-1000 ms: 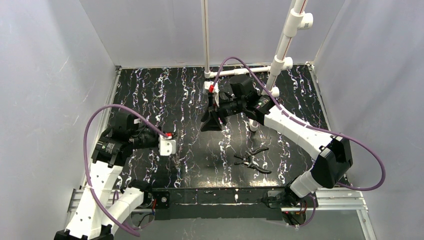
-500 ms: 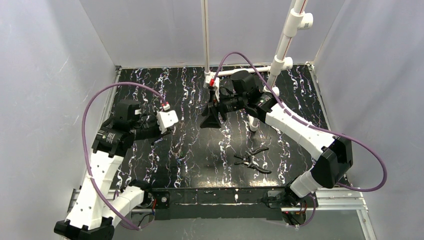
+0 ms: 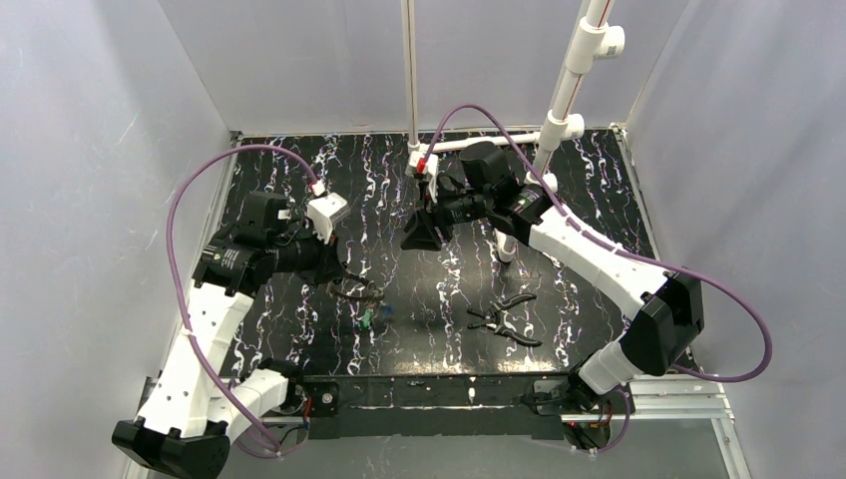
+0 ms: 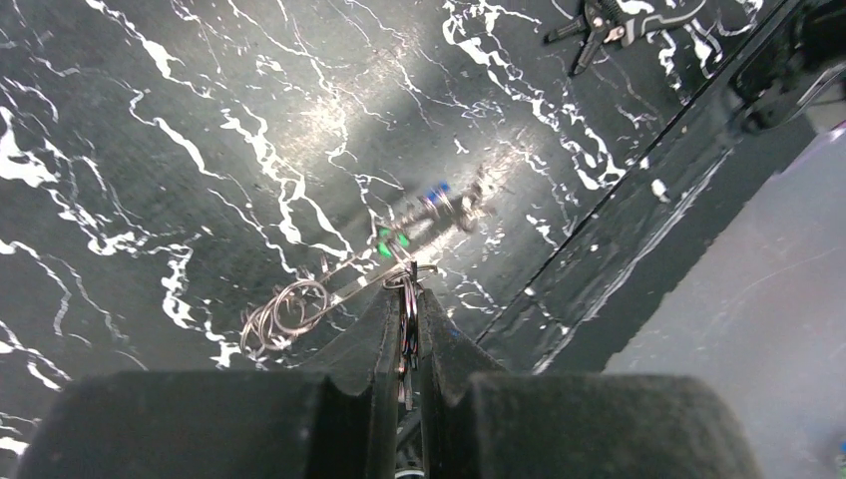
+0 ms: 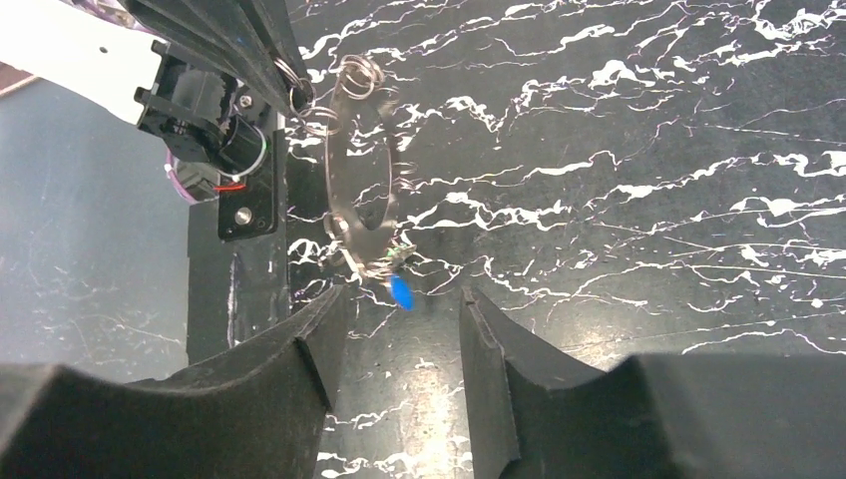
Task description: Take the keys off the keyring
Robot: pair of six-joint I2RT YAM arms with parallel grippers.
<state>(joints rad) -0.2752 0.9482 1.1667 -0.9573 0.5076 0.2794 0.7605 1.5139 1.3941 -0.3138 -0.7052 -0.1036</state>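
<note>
My left gripper [image 4: 407, 294] is shut on a thin silvery keyring [image 4: 410, 279], which stands edge-on between its fingertips. Beyond the tips hang two tiny keys, a green-headed one [image 4: 389, 239] and a blue-headed one [image 4: 434, 193], linked to a cluster of wire rings [image 4: 284, 309]. In the top view the left gripper [image 3: 339, 274] is left of centre, with the keys [image 3: 371, 317] just in front of it. My right gripper [image 3: 419, 235] is open and empty at mid-table. In its wrist view the blue key [image 5: 401, 290] shows just past the gap between its fingers [image 5: 319, 329].
Black-handled pliers [image 3: 504, 317] lie on the marbled black table right of the keys and also show in the left wrist view [image 4: 599, 15]. White pipe stands [image 3: 559, 120] rise at the back. The table's front edge rail [image 4: 638, 170] runs close to the keys.
My left arm has turned at the wrist, still left of centre. The keys now show near the front centre. The right arm has barely moved.
</note>
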